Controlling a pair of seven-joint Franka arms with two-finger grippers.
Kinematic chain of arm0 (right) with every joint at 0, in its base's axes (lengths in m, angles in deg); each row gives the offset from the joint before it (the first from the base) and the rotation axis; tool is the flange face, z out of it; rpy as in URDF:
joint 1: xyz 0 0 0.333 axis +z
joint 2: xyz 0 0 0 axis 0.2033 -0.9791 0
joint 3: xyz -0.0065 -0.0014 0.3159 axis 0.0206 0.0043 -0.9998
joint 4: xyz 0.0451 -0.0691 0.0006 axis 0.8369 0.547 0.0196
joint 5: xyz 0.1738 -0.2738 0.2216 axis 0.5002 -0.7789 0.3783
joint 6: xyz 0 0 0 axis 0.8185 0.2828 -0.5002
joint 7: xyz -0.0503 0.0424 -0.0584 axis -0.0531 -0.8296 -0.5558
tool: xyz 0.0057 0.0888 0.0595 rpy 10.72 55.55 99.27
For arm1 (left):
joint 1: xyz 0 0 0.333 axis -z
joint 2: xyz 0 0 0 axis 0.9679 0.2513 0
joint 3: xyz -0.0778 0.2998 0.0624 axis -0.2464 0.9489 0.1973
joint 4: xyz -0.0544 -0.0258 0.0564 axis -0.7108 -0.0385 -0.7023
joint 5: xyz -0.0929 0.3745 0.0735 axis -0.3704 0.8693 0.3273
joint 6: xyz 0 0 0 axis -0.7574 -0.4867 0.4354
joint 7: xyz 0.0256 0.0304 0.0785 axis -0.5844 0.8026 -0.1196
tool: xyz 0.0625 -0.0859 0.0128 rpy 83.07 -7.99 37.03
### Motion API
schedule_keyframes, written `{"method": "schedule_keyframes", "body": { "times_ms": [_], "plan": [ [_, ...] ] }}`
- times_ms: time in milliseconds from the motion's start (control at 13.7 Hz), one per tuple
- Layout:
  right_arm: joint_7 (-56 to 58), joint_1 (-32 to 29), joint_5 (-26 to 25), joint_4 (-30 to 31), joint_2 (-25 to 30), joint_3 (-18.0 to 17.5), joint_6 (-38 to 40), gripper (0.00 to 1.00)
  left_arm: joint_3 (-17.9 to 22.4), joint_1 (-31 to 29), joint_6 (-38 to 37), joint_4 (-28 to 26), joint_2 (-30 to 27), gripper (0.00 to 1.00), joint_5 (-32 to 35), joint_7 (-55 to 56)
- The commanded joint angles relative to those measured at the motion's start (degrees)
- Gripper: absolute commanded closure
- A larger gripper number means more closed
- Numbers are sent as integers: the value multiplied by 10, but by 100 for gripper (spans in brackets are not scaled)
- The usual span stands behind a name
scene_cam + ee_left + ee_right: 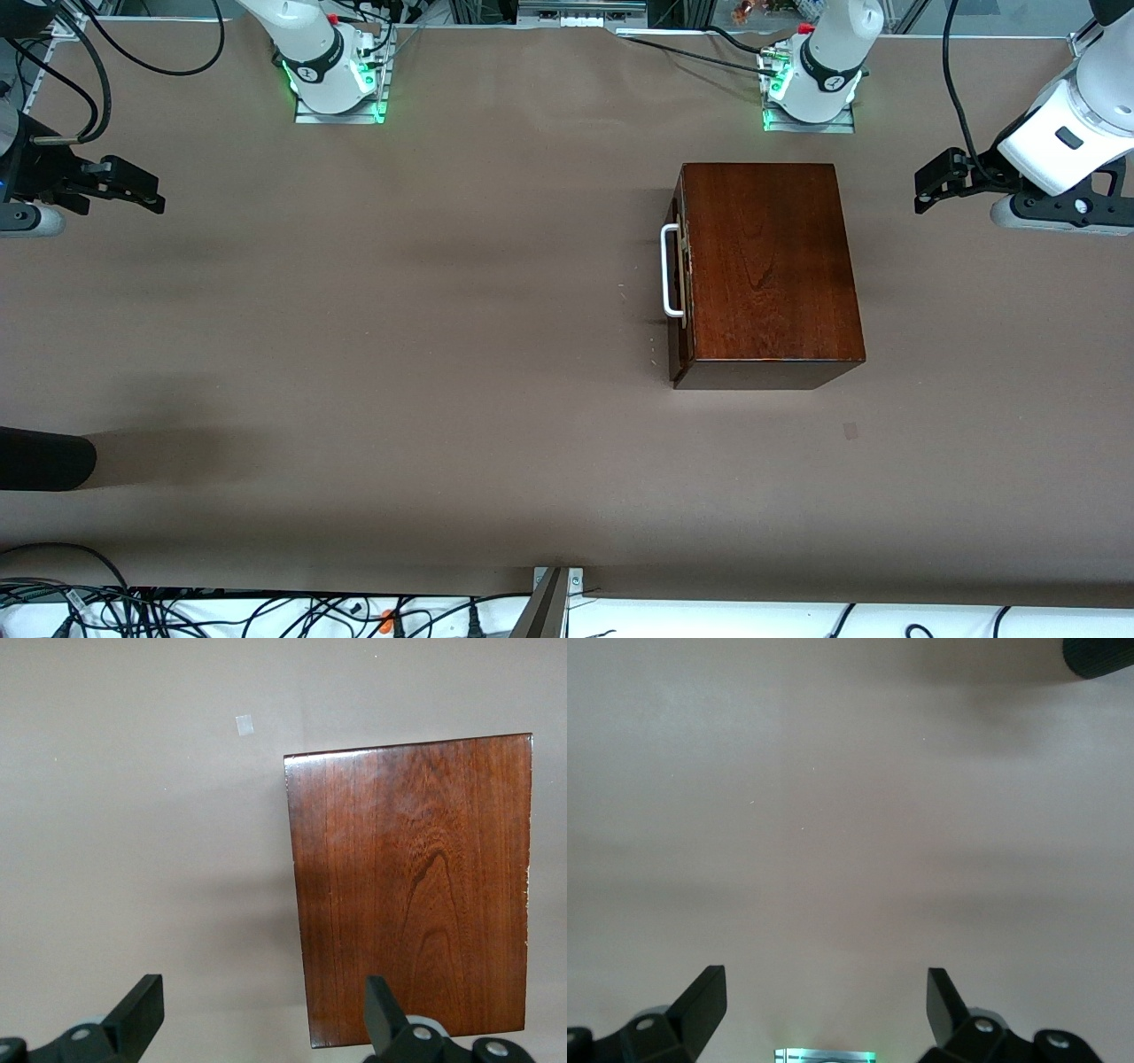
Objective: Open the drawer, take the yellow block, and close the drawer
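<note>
Wooden box (769, 266) sits on the brown table (399, 354), toward the left arm's end, glossy reddish-brown top facing up. Drawer (679, 275) is shut flush into the box; its dark front faces the right arm's end of the table. White U-shaped handle (670, 270) stands out from that front, untouched.

Yellow block: not visible in any view.

Left gripper (926, 186) hangs in the air over bare table just off the box's back side, toward the left arm's end. Fingers (142, 1010) spread wide, nothing between them. In the left wrist view the box top (412, 886) fills much of the frame, one finger overlapping its edge. A small pale square mark (244, 725) lies on the table near the box's corner.

Right gripper (142, 190) hangs over bare table well apart from the box, at the right arm's end. Fingers (700, 1001) spread wide, empty; only table beneath.

A dark rounded object (44, 458) juts in at the table edge, well apart from the box, nearer the front camera.
</note>
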Motion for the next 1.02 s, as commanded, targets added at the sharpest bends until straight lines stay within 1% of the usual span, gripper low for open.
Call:
{"method": "schedule_keyframes", "body": {
  "times_ms": [0, 509, 728, 801, 873, 946],
  "plan": [
    [6, -10, -8, -5, -1, -9, 5, 0, 2, 0, 5, 1, -3, 0, -4, 2],
    [6, -10, -8, -5, -1, -9, 5, 0, 9, -1, 6, 5, -3, 0, -12, 9],
    [6, -10, -8, -5, -1, -9, 5, 0, 2, 0, 4, 6, -6, 0, -12, 15],
    [6, -10, -8, -5, -1, -9, 5, 0, -4, 3, 5, 6, -6, 0, -13, 27],
    [6, -10, -8, -5, -1, -9, 6, 0, -21, 7, 6, 6, -4, 0, -13, 54],
    [6, -10, -8, -5, -1, -9, 6, 0, -48, 7, 7, 6, -1, 0, -11, 86]
  ]
}}
